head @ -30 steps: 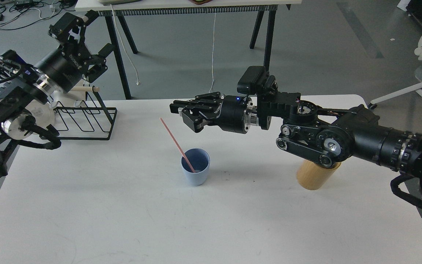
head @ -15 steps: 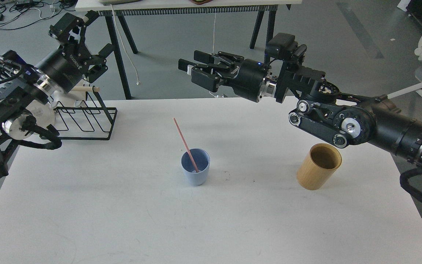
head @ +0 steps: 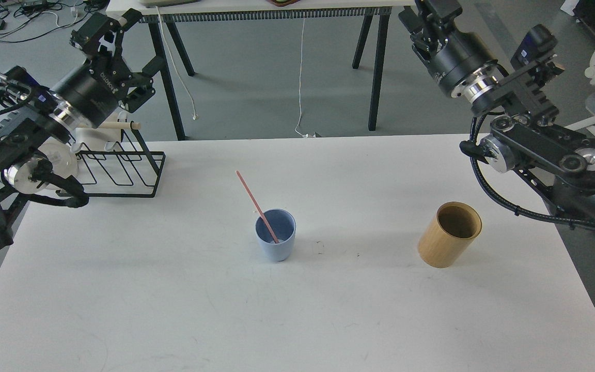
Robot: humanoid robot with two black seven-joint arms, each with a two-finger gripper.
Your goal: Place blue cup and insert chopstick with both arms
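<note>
Since the small pale-blue plastic tumbler stands upright mid-table with the thin pink chopstick leaning inside it, both look light and tippable; any regrasp belongs on the stick's upper end. The left gripper hangs released; the right gripper's fingers run off-frame, so I cannot tell.

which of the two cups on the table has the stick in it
The blue cup near the table's middle: the pink chopstick leans in it, tilting up to the left. The larger tan wooden cup to its right holds nothing visible.
</note>
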